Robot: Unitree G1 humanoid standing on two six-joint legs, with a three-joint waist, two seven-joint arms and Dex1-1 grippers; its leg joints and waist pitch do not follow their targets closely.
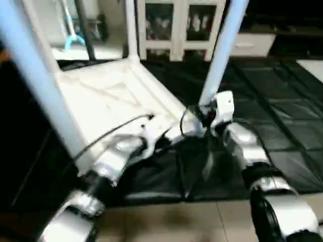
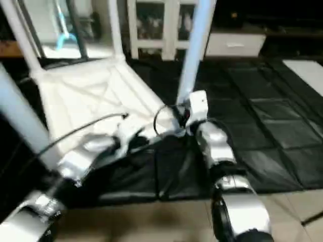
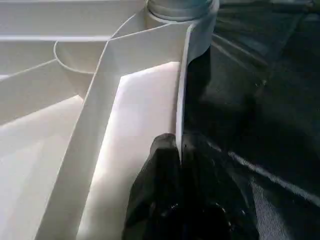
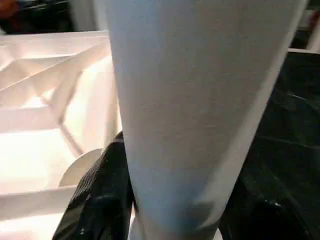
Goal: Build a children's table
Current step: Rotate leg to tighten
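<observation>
Left eye view: the upturned table top (image 1: 108,96) lies on black mats; the left gripper (image 3: 179,165) pinches its near rim, the right gripper (image 1: 204,118) clasps a standing leg (image 1: 218,55).

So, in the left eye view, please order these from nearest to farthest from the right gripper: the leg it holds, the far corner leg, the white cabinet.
1. Held leg, inside the right gripper.
2. Far corner leg, across the table top.
3. White cabinet, behind at the back.
</observation>
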